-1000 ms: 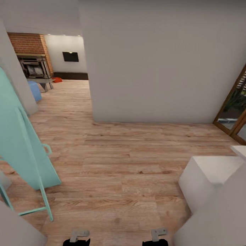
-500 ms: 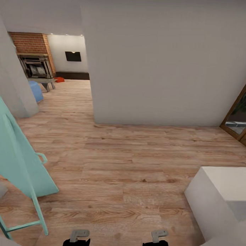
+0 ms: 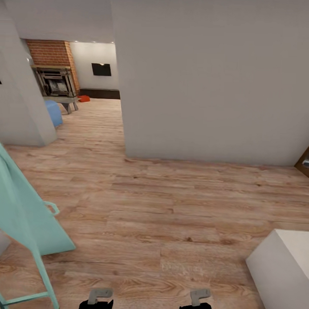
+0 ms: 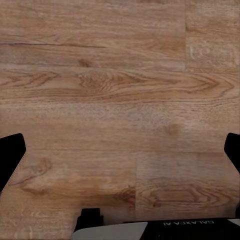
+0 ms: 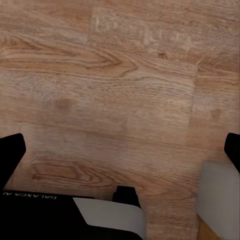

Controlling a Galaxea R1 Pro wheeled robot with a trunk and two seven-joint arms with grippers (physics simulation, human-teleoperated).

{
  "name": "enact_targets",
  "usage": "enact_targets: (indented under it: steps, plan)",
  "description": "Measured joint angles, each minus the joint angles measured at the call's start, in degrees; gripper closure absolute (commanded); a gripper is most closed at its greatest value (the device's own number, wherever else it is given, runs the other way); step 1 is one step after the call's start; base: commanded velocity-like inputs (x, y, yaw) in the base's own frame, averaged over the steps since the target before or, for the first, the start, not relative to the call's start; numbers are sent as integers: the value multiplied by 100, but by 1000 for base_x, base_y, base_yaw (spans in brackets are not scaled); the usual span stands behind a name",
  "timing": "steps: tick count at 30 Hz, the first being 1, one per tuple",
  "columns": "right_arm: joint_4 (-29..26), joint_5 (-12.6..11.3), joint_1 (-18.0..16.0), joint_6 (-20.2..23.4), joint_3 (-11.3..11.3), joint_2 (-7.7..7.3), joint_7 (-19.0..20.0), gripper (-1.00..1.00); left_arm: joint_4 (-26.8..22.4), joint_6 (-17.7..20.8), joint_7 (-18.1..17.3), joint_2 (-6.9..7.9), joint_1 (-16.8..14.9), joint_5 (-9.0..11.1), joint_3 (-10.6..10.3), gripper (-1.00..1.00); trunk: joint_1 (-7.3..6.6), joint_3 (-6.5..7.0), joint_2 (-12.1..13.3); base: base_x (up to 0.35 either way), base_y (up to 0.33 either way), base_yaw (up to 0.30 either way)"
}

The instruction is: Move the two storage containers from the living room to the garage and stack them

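While the robot stands on a light wood plank floor [image 3: 170,208] in a passage, the head view looks past a broad pale wall [image 3: 210,80] toward the living room [image 3: 92,85] at the far left, where a red brick fireplace [image 3: 53,68] rises beside a black TV [image 3: 101,69] on the back wall and a long low dark cabinet [image 3: 101,94] runs beneath it. One small orange-red shape, one of the storage containers [image 3: 84,98], sits on the planks far off, just in front of that cabinet and beside the fireplace hearth; whether a second one lies with it is too small to tell. A blue rounded object [image 3: 53,113] rests near the hearth, a mint-green panel with a frame [image 3: 19,212] leans at the left edge, and a white block [image 3: 286,270] stands at the lower right. Both arms' ends show at the bottom edge, left gripper [image 3: 96,301] and right gripper [image 3: 196,304], hanging over bare planks. From the left wrist view, the left gripper [image 4: 120,155] has its dark fingertips [image 4: 11,152] set wide apart at the frame's sides, with nothing between them but wood grain. From the right wrist view, the right gripper [image 5: 120,155] likewise has its fingertips [image 5: 11,150] spread wide over the planks, empty, with a pale grey shape [image 5: 220,192] near one corner.
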Motion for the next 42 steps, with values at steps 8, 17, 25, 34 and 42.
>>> enact_targets:
  steps: [8, 17, 25, 34, 42]
  plan:
    - [-5, -4, 0, -9, 0, -1, 0, -100, 0, 0, 0, 0, 0, 0, -1, -100, 0, -1, 0, 338, 0, 5]
    - [-6, -7, -1, -8, 0, 4, -6, -100, -1, 0, 0, 1, 1, 0, 0, -100, 0, -17, 0, 337, 0, 119]
    - [-8, -7, 0, -4, -1, 0, -2, -100, 0, 1, 0, 0, 0, 0, -1, -100, 0, -34, 0, 316, -76, 65]
    - [-7, -7, -1, -12, 0, 2, -2, -100, -1, 0, 0, 0, 1, 0, 0, -100, 0, -42, 0, 299, -39, 56]
    - [-8, -7, 0, -14, 0, 0, 0, -100, 0, 0, 0, 0, 0, 0, 0, -100, 0, -54, 0, 302, -2, 55]
